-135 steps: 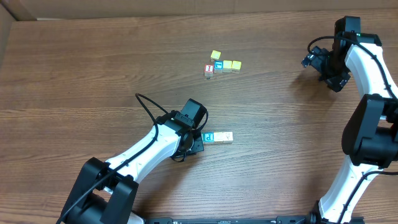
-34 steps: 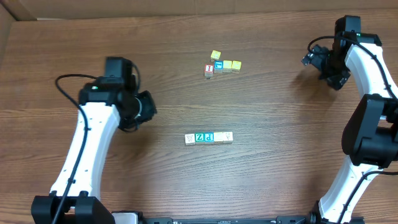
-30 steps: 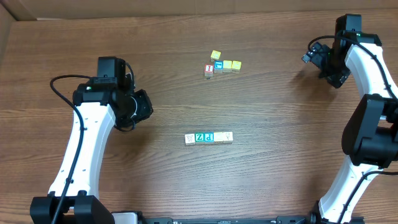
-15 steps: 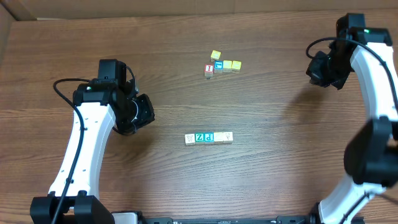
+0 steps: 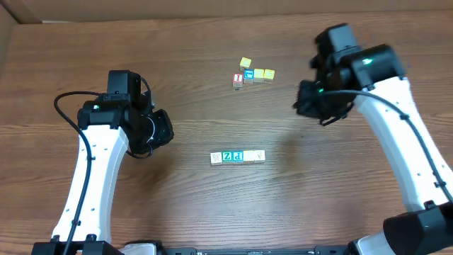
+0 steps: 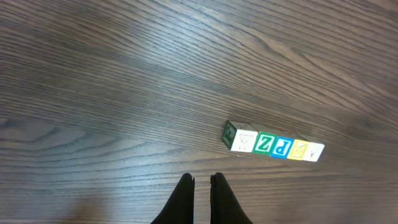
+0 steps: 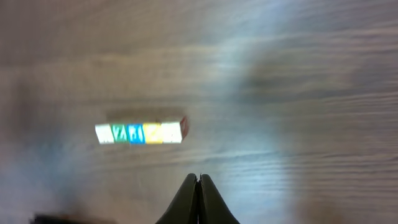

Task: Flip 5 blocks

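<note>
Five blocks touch in a row on the tabletop; left pincer and right pincer are clenched, empty.

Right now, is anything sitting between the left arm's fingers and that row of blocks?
Nothing visible. Only bare table lies between the shut left fingers and the row of blocks; the other cluster of cubes sits farther off, out of that path.
</note>
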`<move>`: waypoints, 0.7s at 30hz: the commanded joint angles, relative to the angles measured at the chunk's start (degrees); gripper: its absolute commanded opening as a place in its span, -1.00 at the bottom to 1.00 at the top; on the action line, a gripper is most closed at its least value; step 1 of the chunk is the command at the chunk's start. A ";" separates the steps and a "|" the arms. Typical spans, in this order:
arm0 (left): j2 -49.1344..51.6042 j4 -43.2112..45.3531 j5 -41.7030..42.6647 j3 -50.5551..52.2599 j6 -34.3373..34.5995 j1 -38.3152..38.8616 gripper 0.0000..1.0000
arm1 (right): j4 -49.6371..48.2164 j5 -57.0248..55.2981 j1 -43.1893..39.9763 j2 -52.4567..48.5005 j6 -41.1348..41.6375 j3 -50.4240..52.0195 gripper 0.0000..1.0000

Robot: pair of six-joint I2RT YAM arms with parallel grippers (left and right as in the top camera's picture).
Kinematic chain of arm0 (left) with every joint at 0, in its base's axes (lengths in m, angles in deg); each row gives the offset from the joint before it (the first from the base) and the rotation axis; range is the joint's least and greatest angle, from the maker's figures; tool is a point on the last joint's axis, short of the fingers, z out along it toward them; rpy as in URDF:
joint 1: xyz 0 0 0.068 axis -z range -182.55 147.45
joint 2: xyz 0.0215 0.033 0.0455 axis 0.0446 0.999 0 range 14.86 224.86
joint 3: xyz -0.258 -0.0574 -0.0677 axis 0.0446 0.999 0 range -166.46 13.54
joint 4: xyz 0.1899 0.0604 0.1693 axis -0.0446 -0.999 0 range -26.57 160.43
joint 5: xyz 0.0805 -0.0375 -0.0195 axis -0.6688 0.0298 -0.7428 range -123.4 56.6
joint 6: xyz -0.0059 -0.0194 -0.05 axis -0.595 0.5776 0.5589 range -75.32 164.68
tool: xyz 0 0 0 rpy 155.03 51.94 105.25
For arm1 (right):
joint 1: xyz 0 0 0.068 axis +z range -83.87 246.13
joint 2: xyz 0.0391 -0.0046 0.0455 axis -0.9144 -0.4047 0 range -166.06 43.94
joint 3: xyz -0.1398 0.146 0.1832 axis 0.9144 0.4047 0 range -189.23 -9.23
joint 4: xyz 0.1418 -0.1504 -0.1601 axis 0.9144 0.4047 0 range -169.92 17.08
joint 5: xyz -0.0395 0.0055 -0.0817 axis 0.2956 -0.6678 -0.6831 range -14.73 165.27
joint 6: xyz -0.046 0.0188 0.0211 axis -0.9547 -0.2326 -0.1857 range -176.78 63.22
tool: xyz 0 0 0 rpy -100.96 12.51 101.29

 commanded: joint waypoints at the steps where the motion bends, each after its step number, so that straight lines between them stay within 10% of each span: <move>1: -0.70 0.07 -2.19 0.35 -0.61 0.39 -0.92 | -1.70 -0.37 2.64 -0.11 2.80 2.38 -0.92; 21: -0.44 8.41 -4.02 11.85 3.06 2.78 -0.91 | -23.67 -2.10 4.57 -0.26 13.40 25.05 -0.92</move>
